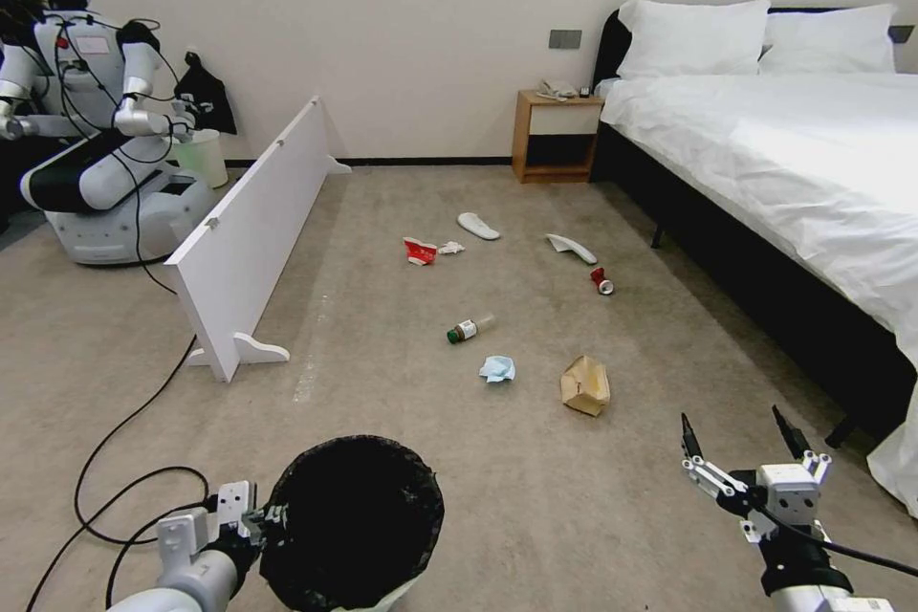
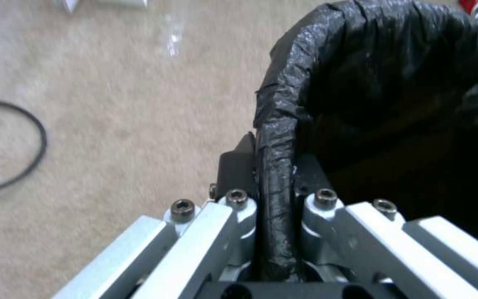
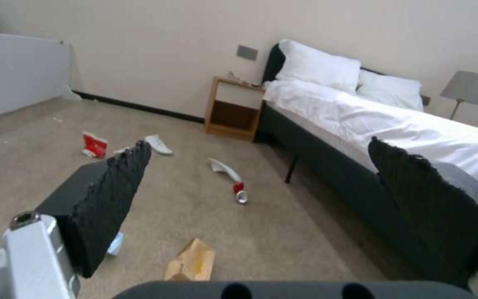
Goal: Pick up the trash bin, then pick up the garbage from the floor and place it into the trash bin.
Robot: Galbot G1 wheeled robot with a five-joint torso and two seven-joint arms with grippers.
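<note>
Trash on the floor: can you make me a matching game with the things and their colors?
Things:
1. tissue
2. paper bag
3. can
4. bin liner

Colors:
A. black
B. red
C. light blue
D. brown

Right pairs: 1-C, 2-D, 3-B, 4-A

The left gripper is clamped on the lined rim of the trash bin; the right gripper is open.
</note>
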